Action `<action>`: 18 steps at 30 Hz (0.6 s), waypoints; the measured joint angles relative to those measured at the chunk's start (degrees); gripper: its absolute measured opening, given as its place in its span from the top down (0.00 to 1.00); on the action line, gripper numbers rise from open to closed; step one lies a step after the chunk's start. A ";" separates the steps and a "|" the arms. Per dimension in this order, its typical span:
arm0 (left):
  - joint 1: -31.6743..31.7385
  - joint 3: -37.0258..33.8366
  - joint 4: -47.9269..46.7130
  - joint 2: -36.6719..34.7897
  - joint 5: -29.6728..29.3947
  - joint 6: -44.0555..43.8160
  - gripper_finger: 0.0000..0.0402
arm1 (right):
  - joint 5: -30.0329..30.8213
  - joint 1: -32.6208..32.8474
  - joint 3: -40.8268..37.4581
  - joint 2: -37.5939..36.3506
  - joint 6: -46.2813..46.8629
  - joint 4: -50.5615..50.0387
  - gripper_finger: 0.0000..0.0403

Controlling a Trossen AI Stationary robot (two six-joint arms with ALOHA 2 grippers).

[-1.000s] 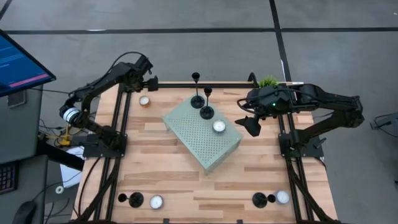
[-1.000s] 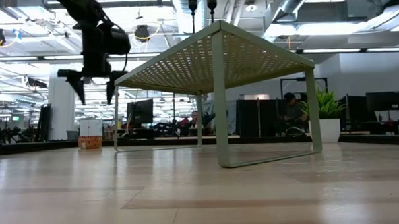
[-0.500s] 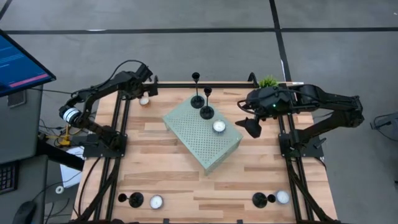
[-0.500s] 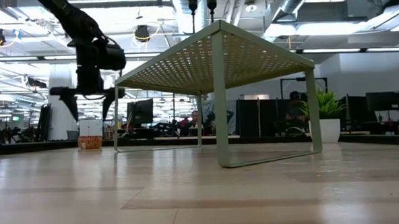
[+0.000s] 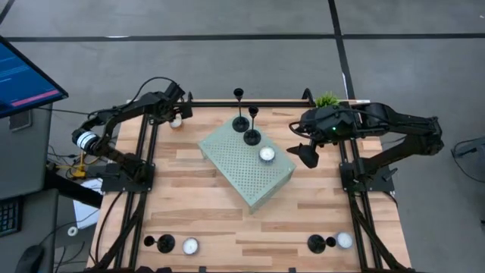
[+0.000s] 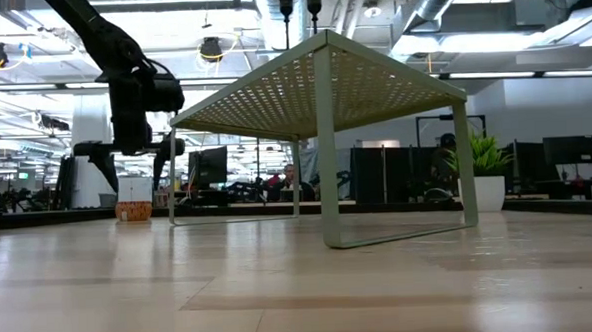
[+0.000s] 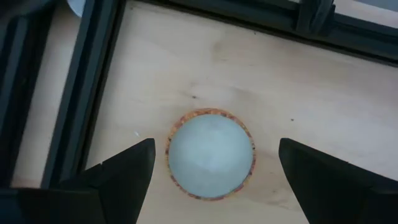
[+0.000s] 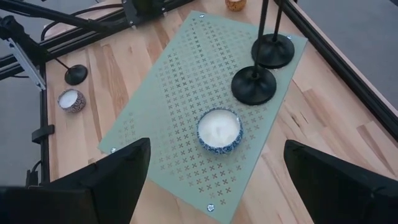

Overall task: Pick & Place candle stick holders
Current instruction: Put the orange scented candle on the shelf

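Now lower, left gripper (image 7: 211, 165) open over tealight (image 7: 211, 154).

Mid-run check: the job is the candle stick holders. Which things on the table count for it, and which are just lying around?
Job:
- two candle stick holders on the green perforated stand
- holder at the near left corner
- holder at the near right corner

- tealight on the stand
- tealight under the open left gripper
- tealights near the corner holders

Lying about:
- potted plant
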 joint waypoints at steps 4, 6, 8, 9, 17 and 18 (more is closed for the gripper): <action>0.00 0.00 0.61 0.64 -0.57 0.02 0.15 | 0.07 -0.27 0.00 0.02 -0.04 0.00 0.11; 0.00 0.00 0.67 1.64 -0.56 0.00 0.15 | 0.07 -0.24 0.00 0.02 -0.10 0.00 0.11; -0.40 0.00 1.52 2.92 -0.46 -0.02 0.15 | 0.07 -0.24 0.00 0.02 -0.40 -0.01 0.11; -0.50 0.00 1.85 3.65 -0.44 -0.02 0.15 | 0.07 -0.22 0.00 0.02 -0.45 0.00 0.11; -0.52 -0.36 2.57 6.05 -0.44 -0.02 0.15 | 0.07 -0.22 0.00 0.02 -0.42 -1.00 0.11; -0.52 -0.62 2.65 6.03 -0.44 -0.04 0.15 | 0.07 -0.25 0.00 0.02 -0.41 -1.04 0.11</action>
